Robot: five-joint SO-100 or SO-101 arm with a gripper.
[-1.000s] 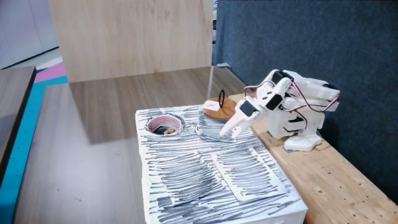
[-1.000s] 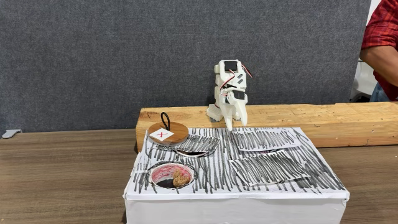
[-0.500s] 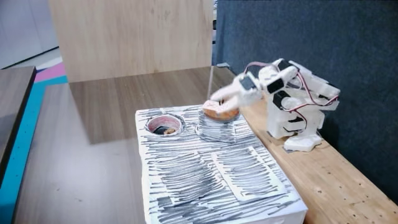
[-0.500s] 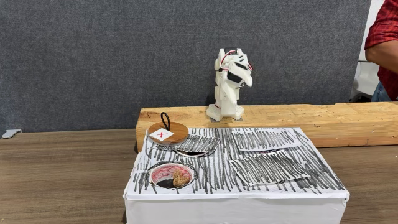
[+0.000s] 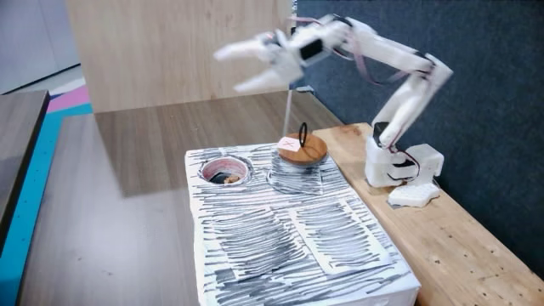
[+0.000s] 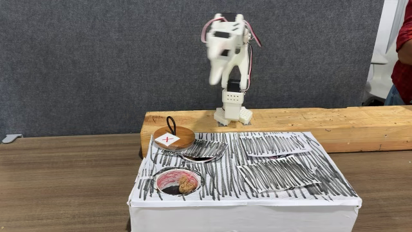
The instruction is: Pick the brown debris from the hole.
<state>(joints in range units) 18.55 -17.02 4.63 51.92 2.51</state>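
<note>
The brown debris sits in the hole of the striped white box on a brown table. A wooden disc lies behind. My gripper hangs high above, fingers spread, empty.

Tan-brown debris, pinkish-white rim on the dark hole, black stripes over the white box

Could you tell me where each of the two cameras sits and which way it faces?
A fixed view: raised at the striped box's end, looking down its length; blurred end effector open, high above the hole.
Another fixed view: low in front, facing the grey wall; end effector raised.
Both share the brown debris, wooden disc.
</note>
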